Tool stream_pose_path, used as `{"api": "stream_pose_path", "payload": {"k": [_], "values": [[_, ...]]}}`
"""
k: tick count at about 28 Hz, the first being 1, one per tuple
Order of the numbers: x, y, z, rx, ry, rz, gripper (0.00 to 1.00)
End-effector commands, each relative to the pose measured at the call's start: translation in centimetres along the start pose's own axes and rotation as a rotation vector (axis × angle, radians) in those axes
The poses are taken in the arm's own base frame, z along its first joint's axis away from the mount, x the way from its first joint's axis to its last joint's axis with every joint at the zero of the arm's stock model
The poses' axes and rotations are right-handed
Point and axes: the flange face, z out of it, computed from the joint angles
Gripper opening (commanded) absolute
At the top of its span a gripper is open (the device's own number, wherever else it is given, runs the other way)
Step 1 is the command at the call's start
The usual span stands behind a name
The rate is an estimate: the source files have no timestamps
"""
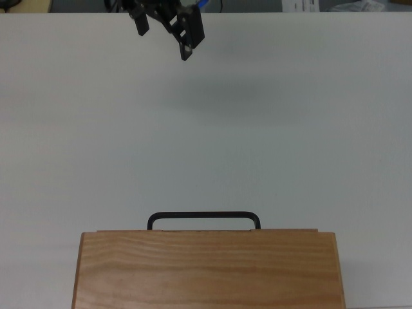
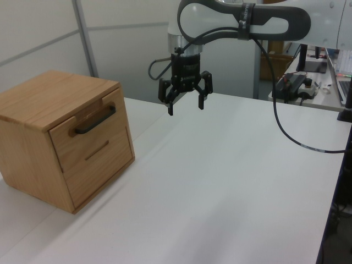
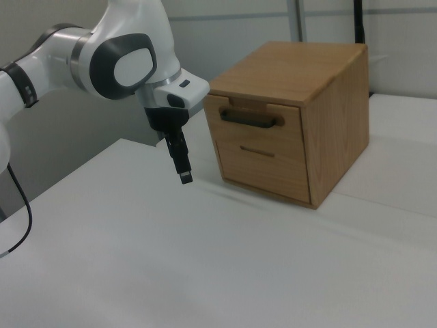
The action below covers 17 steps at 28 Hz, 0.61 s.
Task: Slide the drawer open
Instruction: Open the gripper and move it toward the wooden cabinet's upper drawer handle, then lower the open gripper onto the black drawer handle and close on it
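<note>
The drawer (image 2: 91, 131) is the upper of two fronts in a light wooden cabinet, with a black bar handle (image 2: 97, 119). Its front sits flush with the cabinet face. In the right view the drawer (image 3: 254, 133) and its handle (image 3: 250, 120) face left. From the top view only the handle (image 1: 203, 217) pokes out past the cabinet top. My gripper (image 2: 186, 104) hangs above the white table, well to the right of the drawer in the left view. It is open, fingers spread wide, with nothing between them. It also shows as the gripper (image 1: 163, 36) and, edge on, the gripper (image 3: 184, 175).
The wooden cabinet (image 2: 47, 99) stands on the white table (image 2: 220, 181) at the left view's left. A lower front (image 2: 104, 162) with a thin slot sits under the drawer. A black cable (image 2: 291, 132) trails from the arm; a desk with gear (image 2: 300, 82) lies behind.
</note>
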Motion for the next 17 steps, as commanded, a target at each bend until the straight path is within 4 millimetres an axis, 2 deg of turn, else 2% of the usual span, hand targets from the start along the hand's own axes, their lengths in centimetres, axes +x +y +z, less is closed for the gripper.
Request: {"api": "stream_pose_path", "payload": {"k": [1,7,13,15,17], "values": [[0.1,-0.4,-0.5,0.066,0.007,0.216,1.0],[0.9,-1.0,-0.9,0.125,0.064,0.592,1.0],[2.1,-2.0,-1.0,0.213,0.128,0.704,1.0],[3.0,-2.5,0.1,0.217,0.139,0.722,1.0],[3.0,-3.4,1.0,0.217,0.148,0.707,1.0]]}}
